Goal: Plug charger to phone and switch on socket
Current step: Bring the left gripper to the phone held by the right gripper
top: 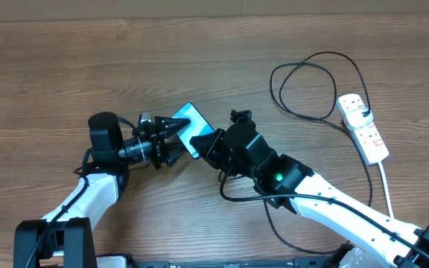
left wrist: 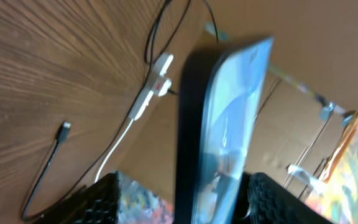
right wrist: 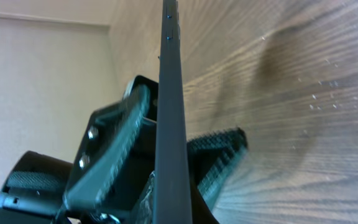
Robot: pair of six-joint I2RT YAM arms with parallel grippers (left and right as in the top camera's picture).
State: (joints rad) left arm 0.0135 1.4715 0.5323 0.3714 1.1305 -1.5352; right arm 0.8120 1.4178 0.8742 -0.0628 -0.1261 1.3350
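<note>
Two grippers on one phone.

Overhead: the phone (top: 192,123) is well apart from the socket (top: 363,126), near mid-table. The right gripper (top: 211,145) is clamped on the phone end nearer the socket. The left gripper (top: 177,139) straddles the end farther from the socket, jaws apart. The charger (top: 272,82) leaves the socket, loops on the table just beside it, then trails down past the right arm. The socket lies flat with a white plug in it, and its white cord runs toward the near table edge.

Left wrist: the phone stands on edge between the left fingers (left wrist: 104,199). There's a clear gap on the back side, so it's not pinched. The socket shows far beyond the phone. The charger's plug tip (left wrist: 64,129) lies loose on the table, nearer the camera than the socket and well apart from the phone.

Right wrist: the phone is seen edge-on, running straight away from the camera, with the left fingers flanking it on both sides. The right gripper's own fingers aren't visible here.
</note>
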